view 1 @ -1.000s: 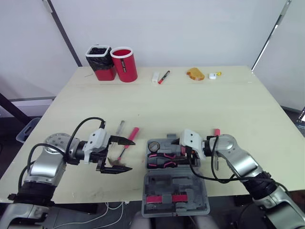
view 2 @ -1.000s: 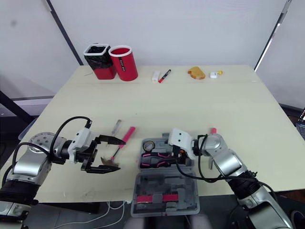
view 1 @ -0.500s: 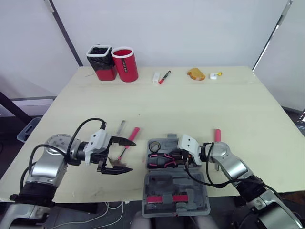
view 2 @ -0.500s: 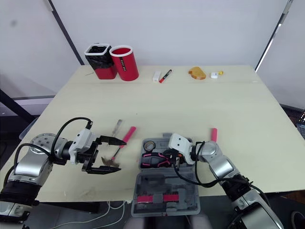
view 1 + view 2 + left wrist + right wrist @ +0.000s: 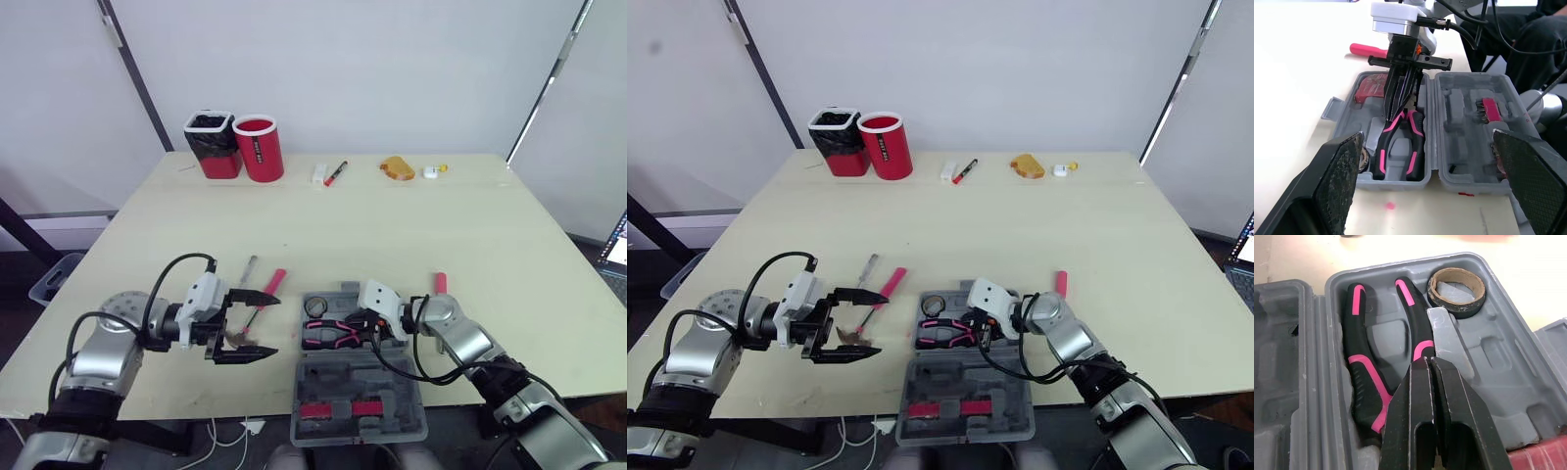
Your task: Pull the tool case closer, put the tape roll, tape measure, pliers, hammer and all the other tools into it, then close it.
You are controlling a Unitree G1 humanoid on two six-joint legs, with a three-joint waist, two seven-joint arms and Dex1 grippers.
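We are reading the tool case (image 5: 1498, 367) as matt grey moulded plastic | pliers (image 5: 1364, 367) grips looking rubbery (faint sheen) | tape roll (image 5: 1455, 309) looking dull, papery | left gripper (image 5: 263, 323) pads (image 5: 1339, 181) looking rough, gritty | table (image 5: 392, 225) looking smooth, matt

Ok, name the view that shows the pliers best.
Right wrist view: the pliers lie close up in the tool case, handles plain, head hidden under the right gripper. The left wrist view shows them farther off; the eye views show them small.

Black bin (image 5: 211, 145) beside red cup (image 5: 261, 149); marker (image 5: 336, 173) on table (image 5: 411, 230).
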